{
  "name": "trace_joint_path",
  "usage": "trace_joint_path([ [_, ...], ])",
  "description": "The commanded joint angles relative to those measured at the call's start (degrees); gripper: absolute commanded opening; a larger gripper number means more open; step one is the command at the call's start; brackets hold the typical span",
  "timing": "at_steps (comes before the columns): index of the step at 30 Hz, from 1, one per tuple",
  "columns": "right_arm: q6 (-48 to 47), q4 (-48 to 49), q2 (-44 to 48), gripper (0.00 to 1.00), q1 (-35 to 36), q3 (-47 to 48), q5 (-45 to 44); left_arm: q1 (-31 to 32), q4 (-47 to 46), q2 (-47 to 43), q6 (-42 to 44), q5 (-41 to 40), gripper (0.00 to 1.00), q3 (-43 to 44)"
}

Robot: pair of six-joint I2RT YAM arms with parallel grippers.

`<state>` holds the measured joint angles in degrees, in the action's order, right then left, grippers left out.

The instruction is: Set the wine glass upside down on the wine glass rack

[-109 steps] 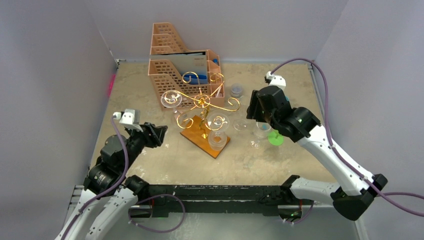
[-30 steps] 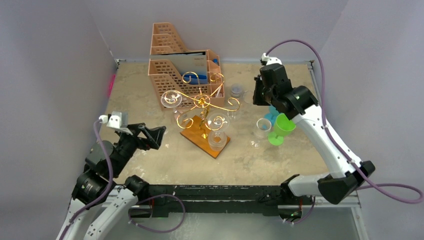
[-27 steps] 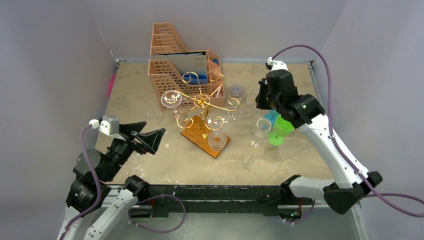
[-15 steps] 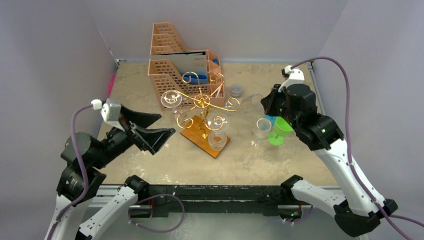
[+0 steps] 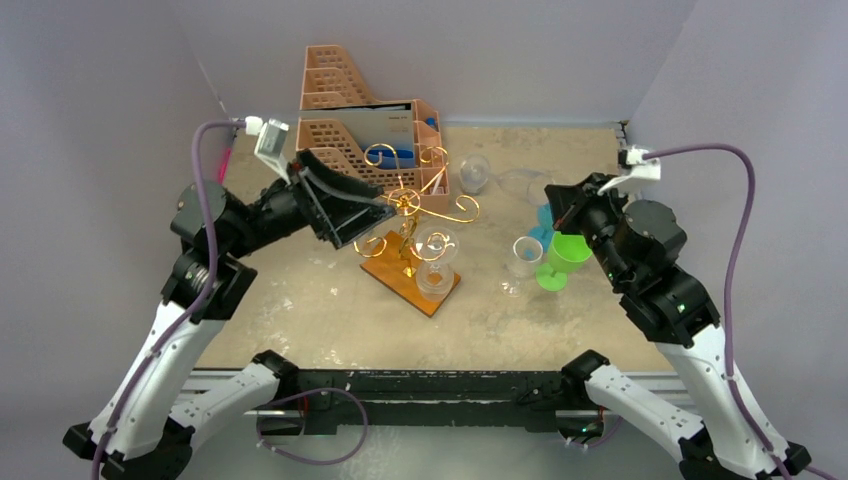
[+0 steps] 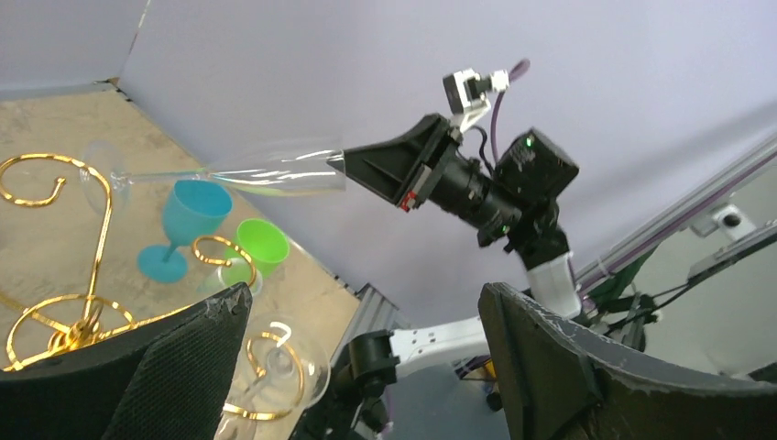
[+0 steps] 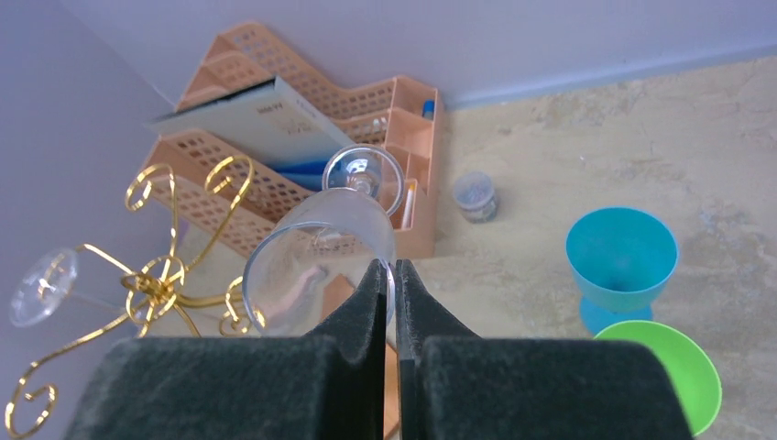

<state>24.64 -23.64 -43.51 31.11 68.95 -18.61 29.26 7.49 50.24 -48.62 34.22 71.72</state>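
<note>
Right wrist view: carrying stage, seemingly, pinching the rim of the clear stemmed wine glass (image 7: 311,266) between the closed jaws of the right gripper (image 7: 389,270), holding it sideways in the air at 2 o'clock from the gold wire wine glass rack (image 5: 405,203). Hovering at 9 o'clock, jaws of the left gripper (image 5: 365,222) spread wide, gripping nothing. Likely needing next: tipping the foot upward, sliding the stem into a free scroll. Standing in the peach perforated plastic organizer (image 5: 335,90) at 12 o'clock, grey folder (image 7: 247,115) and blue items (image 5: 400,155); looking empty at 3 o'clock, teal goblet (image 7: 621,252) and green goblet (image 7: 669,362).
</note>
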Motion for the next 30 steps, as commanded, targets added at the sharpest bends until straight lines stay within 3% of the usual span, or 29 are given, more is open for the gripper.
trace_joint_path([
  [1,5.29,10.91,3.18,0.00,0.09,-2.70,-4.99,-0.19,-8.27,5.50,-6.88,-0.14,0.94,4.79],
  [8,7.48,18.53,3.93,0.00,0.15,-3.28,-5.57,0.46,-10.19,12.40,-15.74,-5.06,0.93,8.56],
  [16,6.86,24.14,2.82,0.00,0.09,-2.43,-4.31,4.99,-12.69,19.83,-34.77,-14.13,0.88,9.61],
  [23,3.46,29.03,2.31,0.00,0.14,-2.71,0.97,10.13,-6.66,28.72,-37.70,-23.94,0.81,20.64],
  [27,2.62,30.54,3.04,0.00,0.09,-3.11,4.01,11.96,-4.46,30.96,-38.33,-32.71,0.74,22.39],
  [30,1.73,31.24,3.54,0.00,0.13,-3.32,5.66,12.35,-5.35,32.80,-40.44,-34.12,0.66,22.40],
])
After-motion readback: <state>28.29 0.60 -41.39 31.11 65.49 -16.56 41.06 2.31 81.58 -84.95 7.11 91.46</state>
